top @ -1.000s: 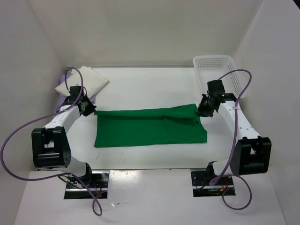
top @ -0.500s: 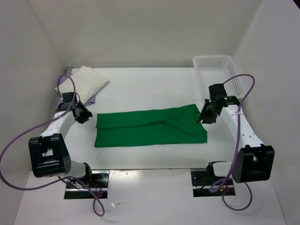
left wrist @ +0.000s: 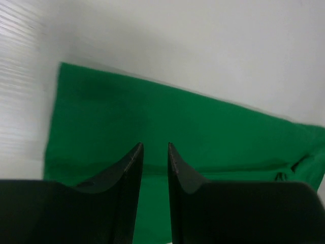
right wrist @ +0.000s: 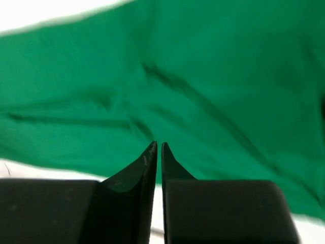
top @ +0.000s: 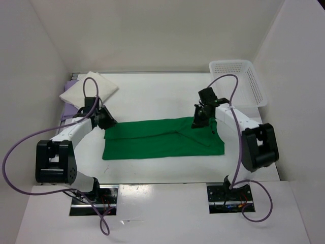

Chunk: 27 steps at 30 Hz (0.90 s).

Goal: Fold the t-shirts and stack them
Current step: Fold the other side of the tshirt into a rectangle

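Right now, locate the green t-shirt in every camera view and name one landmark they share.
Top external: green t-shirt spread flat mid-table.
Left wrist: green t-shirt across the middle, left edge visible.
Right wrist: green t-shirt fills most of the frame.
Shared landmark: the white table bordering the cloth's edge.

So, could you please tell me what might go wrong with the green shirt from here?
The right gripper looks shut over the green shirt; descending like that could rumple the fold. The left gripper sits near the shirt's corner and may pinch only one layer. Its cable could snag the cream shirt.
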Each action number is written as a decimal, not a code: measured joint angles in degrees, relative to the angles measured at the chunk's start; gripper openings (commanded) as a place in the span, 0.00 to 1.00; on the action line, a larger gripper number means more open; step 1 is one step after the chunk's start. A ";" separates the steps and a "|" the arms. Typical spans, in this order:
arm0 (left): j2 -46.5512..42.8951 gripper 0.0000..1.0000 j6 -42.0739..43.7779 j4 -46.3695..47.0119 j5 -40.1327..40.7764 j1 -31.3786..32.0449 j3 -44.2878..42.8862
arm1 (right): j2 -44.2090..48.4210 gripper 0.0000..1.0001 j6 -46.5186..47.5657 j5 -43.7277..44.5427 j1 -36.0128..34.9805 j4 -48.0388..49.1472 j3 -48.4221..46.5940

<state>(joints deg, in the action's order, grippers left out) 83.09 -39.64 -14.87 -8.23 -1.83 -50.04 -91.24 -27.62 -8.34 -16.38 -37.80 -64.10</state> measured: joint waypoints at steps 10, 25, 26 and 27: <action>2.29 0.33 -2.95 3.63 -1.05 3.67 5.33 | -12.83 0.40 0.55 0.81 -1.42 7.63 -6.25; 0.72 0.37 -5.86 4.33 -1.75 -1.38 11.47 | -14.88 0.41 0.83 5.73 -5.22 8.44 -7.93; 0.39 0.37 -5.88 4.15 -1.90 -1.64 11.61 | -14.88 0.41 0.92 6.40 -5.25 8.44 -7.93; 0.02 0.37 -5.88 4.09 -2.03 -1.79 11.76 | -14.88 0.41 1.14 7.08 -5.25 8.41 -7.93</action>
<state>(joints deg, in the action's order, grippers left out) 83.11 -45.52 -10.79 -10.26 -3.62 -38.28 -106.13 -26.48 -1.26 -21.63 -29.39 -72.03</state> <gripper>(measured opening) 0.373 0.412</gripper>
